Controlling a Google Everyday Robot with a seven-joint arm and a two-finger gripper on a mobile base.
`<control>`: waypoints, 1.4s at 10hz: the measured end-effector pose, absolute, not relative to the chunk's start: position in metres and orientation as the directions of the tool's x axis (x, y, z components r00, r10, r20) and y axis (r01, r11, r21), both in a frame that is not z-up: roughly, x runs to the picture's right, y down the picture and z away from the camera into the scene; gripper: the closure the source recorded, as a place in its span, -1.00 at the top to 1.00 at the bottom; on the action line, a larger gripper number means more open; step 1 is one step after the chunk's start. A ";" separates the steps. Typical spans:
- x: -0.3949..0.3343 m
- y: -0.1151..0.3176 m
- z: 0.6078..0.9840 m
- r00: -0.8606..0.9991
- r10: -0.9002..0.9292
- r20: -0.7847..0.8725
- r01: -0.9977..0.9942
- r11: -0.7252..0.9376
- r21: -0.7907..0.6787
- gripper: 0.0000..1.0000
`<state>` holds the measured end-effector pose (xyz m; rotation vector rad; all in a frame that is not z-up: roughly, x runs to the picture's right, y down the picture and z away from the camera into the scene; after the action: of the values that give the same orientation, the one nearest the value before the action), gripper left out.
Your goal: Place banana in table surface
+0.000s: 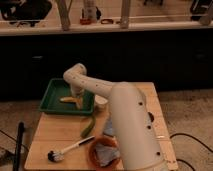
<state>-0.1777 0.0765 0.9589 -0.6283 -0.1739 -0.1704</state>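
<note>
At the far left a dark upright post (pixel 20 142) stands beside the table surface (pixel 47 132), a light tan slatted top on which everything else sits. Near its front left corner lies a brush (pixel 62 152) with a dark head and a white handle angled up toward the right. Behind it, at the back left of the table surface, is the green tray (pixel 48 98). The banana (pixel 68 100) lies inside this tray, near its right half and roughly crosswise, so it is not yet out on the wood. The gripper (pixel 78 102) is down in the tray at the banana's right end, right against it or just above it. From this angle it cannot be told whether the gripper is closed on the fruit or spread beside it. Just in front of the tray's right corner, a long thin green vegetable (pixel 88 128) lies curved on the bare slats. To the right of that, at the front edge, sits an orange bowl (pixel 94 155) holding what may be a crumpled pale wrapper. A small white cup (pixel 101 103) stands just beside the tray's right edge. The bulky white arm (pixel 129 127) rises from the front right and reaches back left over the table surface to the tray.
</note>
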 end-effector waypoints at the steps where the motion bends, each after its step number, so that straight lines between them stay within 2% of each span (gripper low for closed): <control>1: -0.181 0.076 0.959 0.968 -0.106 0.228 0.220 0.794 -0.566 0.60; 2: -0.185 0.077 0.959 0.963 -0.106 0.248 0.233 0.792 -0.565 0.57; 3: -0.191 0.078 0.959 0.958 -0.108 0.267 0.246 0.789 -0.564 0.47; 8: -0.203 0.082 0.960 0.948 -0.110 0.299 0.270 0.777 -0.568 -0.56; 10: -0.203 0.082 0.958 0.947 -0.114 0.299 0.273 0.776 -0.569 -0.91; 11: -0.203 0.082 0.958 0.947 -0.114 0.299 0.273 0.776 -0.569 -1.00; 14: -0.209 0.079 0.949 0.935 -0.130 0.329 0.304 0.771 -0.559 -1.00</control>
<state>-0.2092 0.0790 0.9486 -0.6500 -0.2806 -0.2391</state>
